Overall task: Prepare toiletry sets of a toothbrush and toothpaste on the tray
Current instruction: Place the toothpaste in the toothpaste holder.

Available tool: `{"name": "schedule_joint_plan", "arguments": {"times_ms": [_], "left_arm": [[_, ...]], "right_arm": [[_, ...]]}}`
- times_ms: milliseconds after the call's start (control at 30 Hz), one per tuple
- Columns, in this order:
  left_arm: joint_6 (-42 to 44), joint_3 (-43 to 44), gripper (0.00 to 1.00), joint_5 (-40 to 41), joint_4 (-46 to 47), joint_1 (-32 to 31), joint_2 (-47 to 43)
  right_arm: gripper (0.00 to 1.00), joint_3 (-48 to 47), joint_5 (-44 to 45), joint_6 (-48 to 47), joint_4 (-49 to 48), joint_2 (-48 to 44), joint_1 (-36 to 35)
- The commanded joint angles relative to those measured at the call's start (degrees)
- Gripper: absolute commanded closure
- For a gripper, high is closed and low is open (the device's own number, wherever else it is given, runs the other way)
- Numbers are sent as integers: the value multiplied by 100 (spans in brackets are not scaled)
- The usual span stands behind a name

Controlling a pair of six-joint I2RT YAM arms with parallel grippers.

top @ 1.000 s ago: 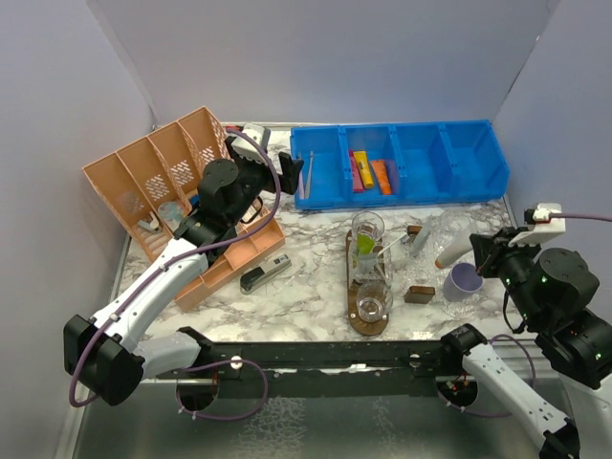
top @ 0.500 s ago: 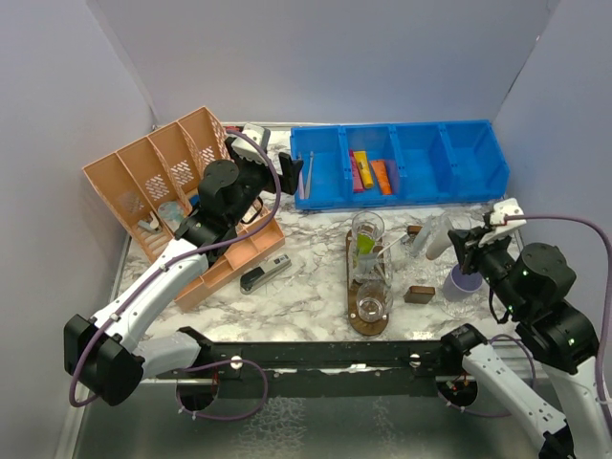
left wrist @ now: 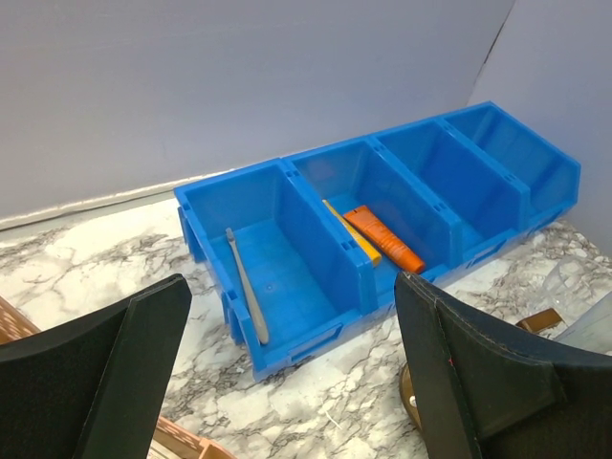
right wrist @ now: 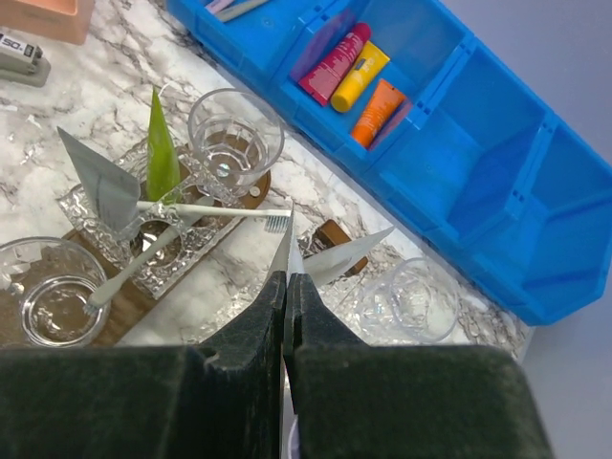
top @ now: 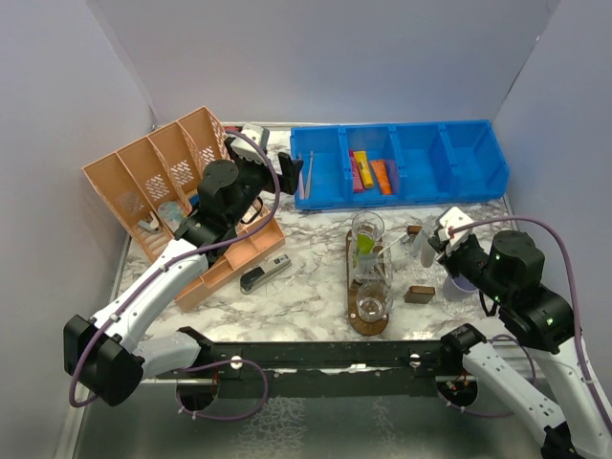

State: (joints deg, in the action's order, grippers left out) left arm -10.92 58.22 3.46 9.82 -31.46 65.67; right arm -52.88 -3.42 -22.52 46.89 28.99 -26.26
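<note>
The tray (top: 356, 316) is a dark brown board holding three clear tumblers. The far tumbler (right wrist: 235, 134) looks empty. The middle tumbler (right wrist: 153, 239) holds a lime green tube (right wrist: 161, 148), a grey tube (right wrist: 105, 182) and two toothbrushes. The near tumbler (right wrist: 53, 296) looks empty too. My right gripper (right wrist: 289, 277) is shut on a flat white tube (right wrist: 290, 247), seen edge-on, and hovers just right of the tray (right wrist: 258, 182). My left gripper (left wrist: 292, 382) is open above the marble, in front of the blue bin (left wrist: 382, 210).
The blue bin (top: 402, 163) holds a toothbrush (left wrist: 246, 296) and red, yellow and orange tubes (top: 368, 172). An orange basket (top: 163, 182) stands at the left, with a stapler (top: 265, 275) beside it. A spare tumbler (right wrist: 416, 296), brown blocks (top: 419, 295) and a purple cup (top: 466, 280) lie right of the tray.
My right arm has swung left from the table's right edge toward the tray, carrying the white tube. The left arm has not moved.
</note>
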Motion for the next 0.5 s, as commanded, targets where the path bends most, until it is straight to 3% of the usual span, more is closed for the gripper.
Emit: {"name": "schedule_joint_plan", "arguments": {"times_ms": [0, 167, 333, 467], "left_arm": [[-109, -65, 9, -109, 204, 17, -105], [-140, -45, 9, -238, 201, 15, -25], [-168, -10, 9, -255, 155, 17, -1], [-236, 16, 9, -385, 149, 13, 23]], "right_arm": [[99, -327, 355, 452, -569, 36, -19], [99, -466, 794, 1899, -1053, 88, -19], [99, -1186, 2081, 3676, 710, 1013, -19], [99, -1615, 3042, 4859, 1598, 1140, -19]]}}
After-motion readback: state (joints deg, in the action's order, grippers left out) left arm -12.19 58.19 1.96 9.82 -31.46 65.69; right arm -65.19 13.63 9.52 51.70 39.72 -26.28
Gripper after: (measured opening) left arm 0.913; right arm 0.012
